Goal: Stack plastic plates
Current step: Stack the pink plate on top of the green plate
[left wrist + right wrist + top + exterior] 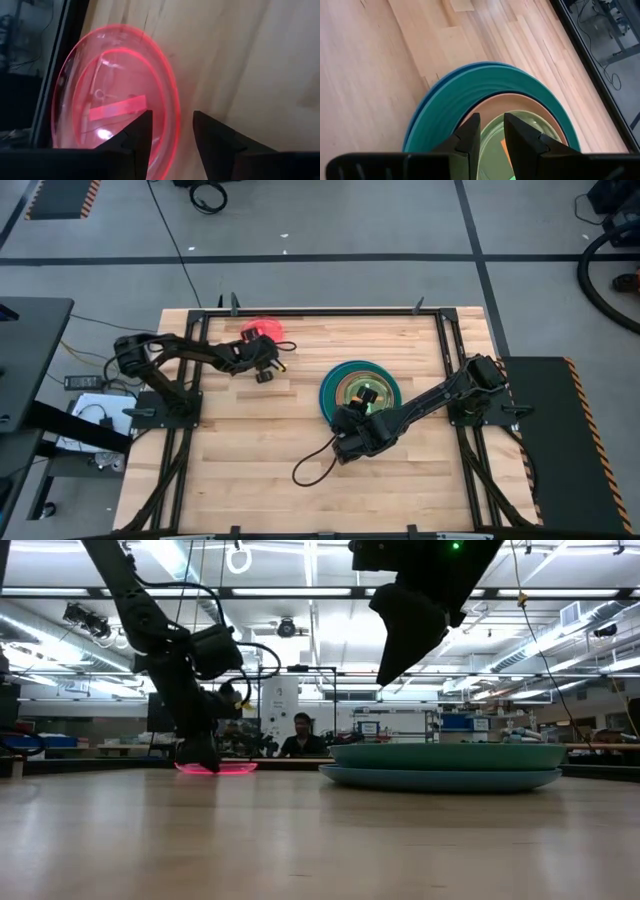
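Pale wooden planks make up the bench [250,470], framed by a dark metal rail. Near its far edge, toward the far left corner, a small translucent pink-red plate [266,331] lies flat on the wood. The left gripper [172,131] is down at this plate: in the left wrist view its jaws stand apart, one finger [136,134] over the plate's surface and the other on the wood just outside the rim, so the rim lies between them; whether either finger touches the plate cannot be told. In the low view the left arm comes down to the glowing pink disc at bench level. Right of the bench's middle sits the stack of plates [360,388]: a large blue plate [422,117] at the bottom, a large teal plate [485,85] on it, a brownish-orange plate [507,102] inside that, and a translucent green plate [492,142] on top with something orange showing through; the lower small plates cannot be separated by eye. The right gripper [492,131] hangs above the stack's near side, clear of it in the low view, with its jaws slightly apart and nothing between them. Beyond the bench a person [300,736] sits in the room.
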